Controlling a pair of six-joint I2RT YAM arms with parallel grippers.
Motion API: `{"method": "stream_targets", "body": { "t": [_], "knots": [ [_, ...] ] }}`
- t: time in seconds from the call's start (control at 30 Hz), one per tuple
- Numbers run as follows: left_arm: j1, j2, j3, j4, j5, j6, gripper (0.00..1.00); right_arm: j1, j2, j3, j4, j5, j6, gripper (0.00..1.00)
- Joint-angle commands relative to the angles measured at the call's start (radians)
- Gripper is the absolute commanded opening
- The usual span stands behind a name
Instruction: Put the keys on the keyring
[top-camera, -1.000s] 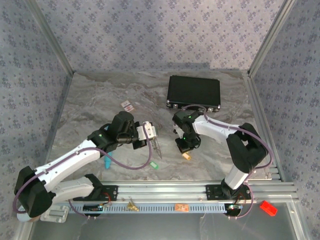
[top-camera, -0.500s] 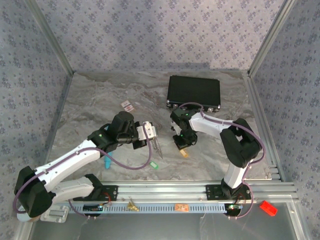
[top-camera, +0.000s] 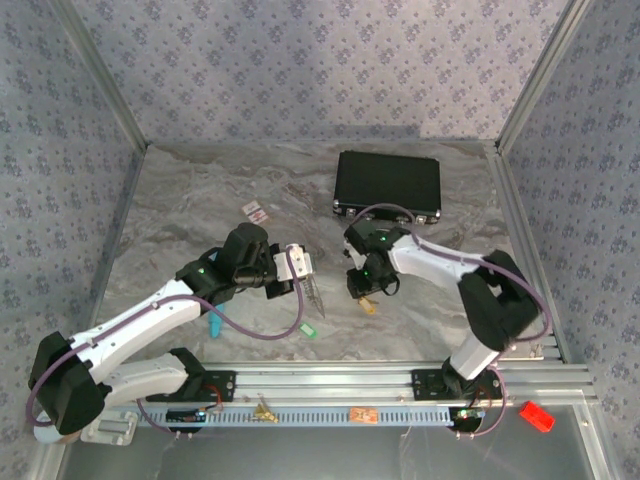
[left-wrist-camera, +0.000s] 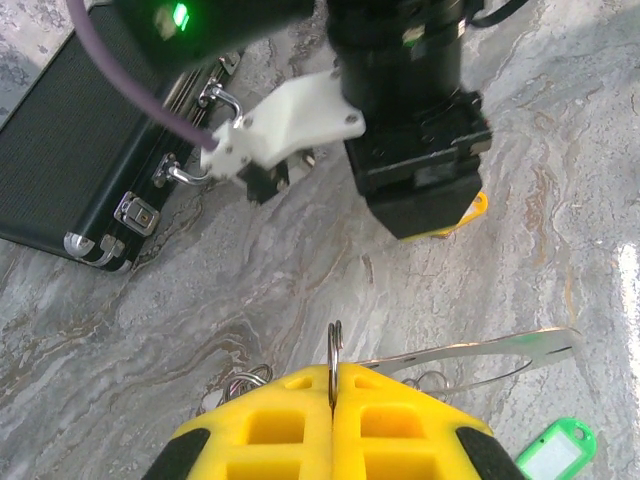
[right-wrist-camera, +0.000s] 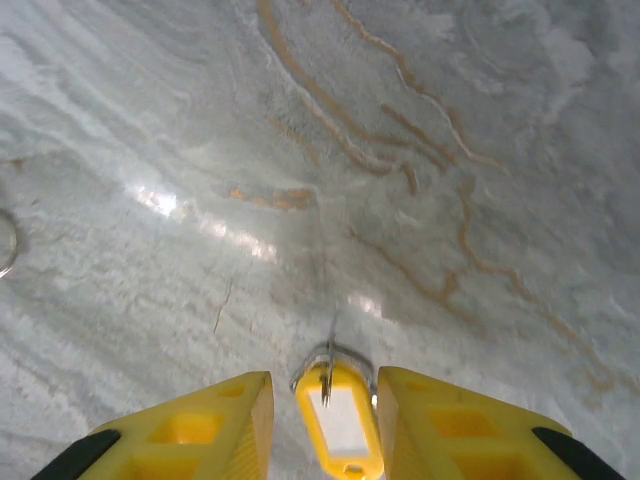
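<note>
Since a second ago the right tool (right-wrist-camera: 325, 388) has spread its fingers and now stands partly open, gripping nothing. The yellow key (right-wrist-camera: 338, 425) lies free on the surface (right-wrist-camera: 420, 150) between them, its long axis along the fingers and its ring end pointing away from the wrist. The left tool (left-wrist-camera: 333, 378) stays clamped on the keyring (left-wrist-camera: 333, 345), held edge-on, with the green key (left-wrist-camera: 553, 455) nearby.

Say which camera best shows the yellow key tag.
Right wrist: the yellow key tag lies close up inside the open right gripper. Top view gives a yellow speck; left wrist, an edge behind that gripper.
</note>
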Motion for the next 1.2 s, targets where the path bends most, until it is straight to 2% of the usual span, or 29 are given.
{"method": "stream_targets", "body": {
  "t": [0.0, 0.13, 0.3, 0.8, 1.17],
  "knots": [
    [-0.005, -0.014, -0.005, 0.043, 0.018, 0.011, 0.0, 0.024, -0.1, -0.089, 0.117, 0.086, 0.054, 0.33],
    [-0.005, -0.017, -0.014, 0.058, 0.019, 0.01, 0.0, 0.052, -0.162, -0.173, 0.192, 0.123, 0.082, 0.32],
    [-0.006, -0.015, -0.018, 0.064, 0.017, 0.004, 0.0, 0.074, -0.162, -0.224, 0.249, 0.121, 0.1, 0.31],
    [-0.005, -0.011, -0.009, 0.07, 0.014, -0.001, 0.0, 0.089, -0.119, -0.242, 0.29, 0.148, 0.114, 0.22],
    [-0.004, -0.008, -0.007, 0.067, 0.016, 0.005, 0.0, 0.096, -0.099, -0.245, 0.289, 0.155, 0.119, 0.19]
  ]
}}
